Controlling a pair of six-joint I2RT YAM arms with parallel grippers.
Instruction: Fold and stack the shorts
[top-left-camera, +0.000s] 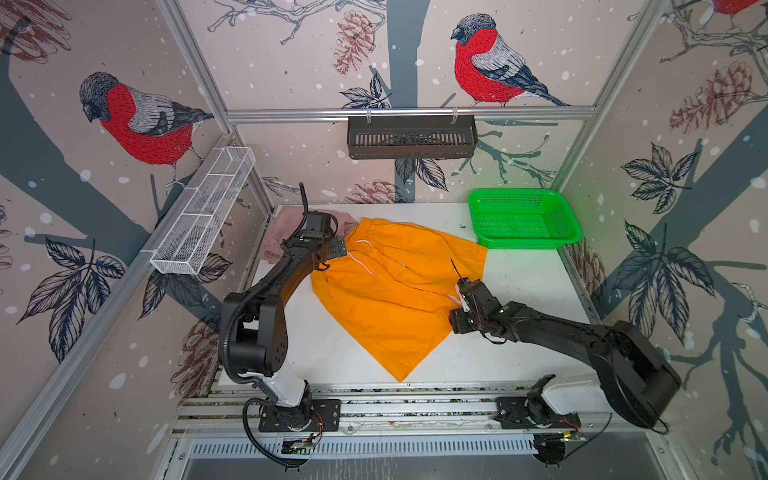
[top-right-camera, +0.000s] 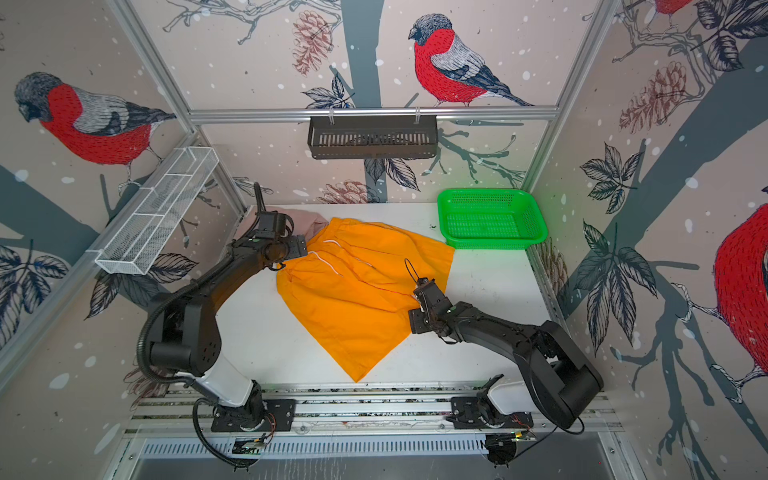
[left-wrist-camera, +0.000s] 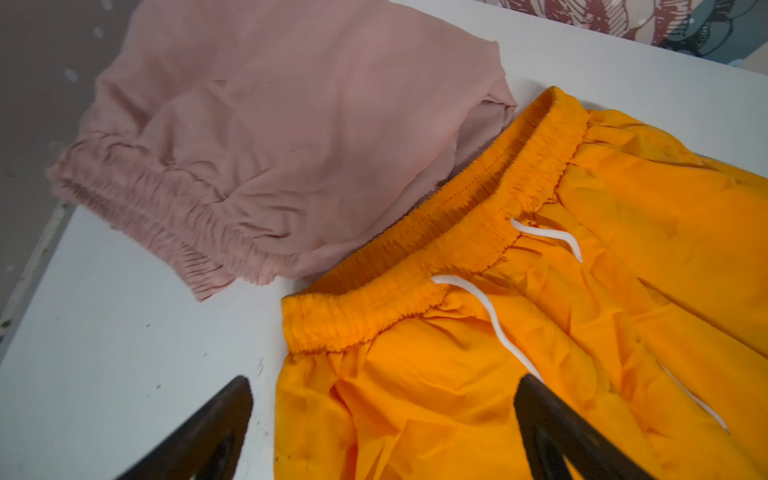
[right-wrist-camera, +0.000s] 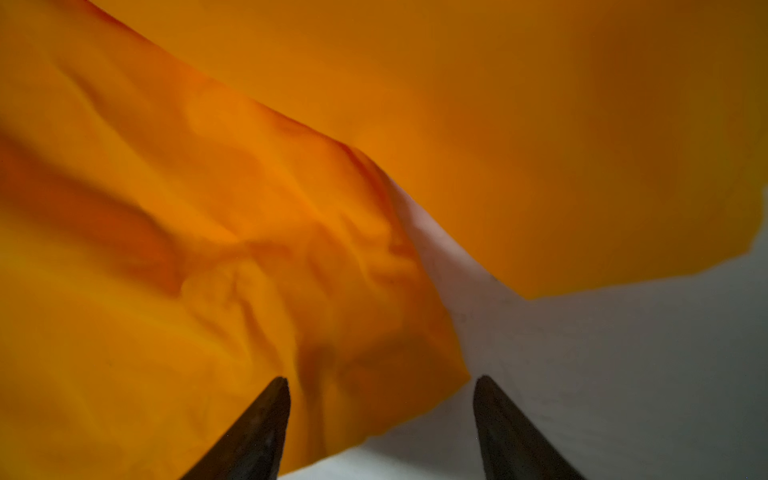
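The orange shorts lie spread across the middle of the white table, with the waistband and white drawstring at the far left. The pink shorts lie bunched at the back left corner, partly hidden by my left arm. In the left wrist view the pink shorts touch the orange shorts at the waistband. My left gripper stands wide open over the orange cloth just below the waistband. My right gripper is open at a leg hem of the orange shorts, with the cloth edge between its jaws, unclamped.
A green mesh basket stands at the back right of the table. A white wire shelf hangs on the left wall and a black shelf on the back wall. Bare table surface shows at the front and right.
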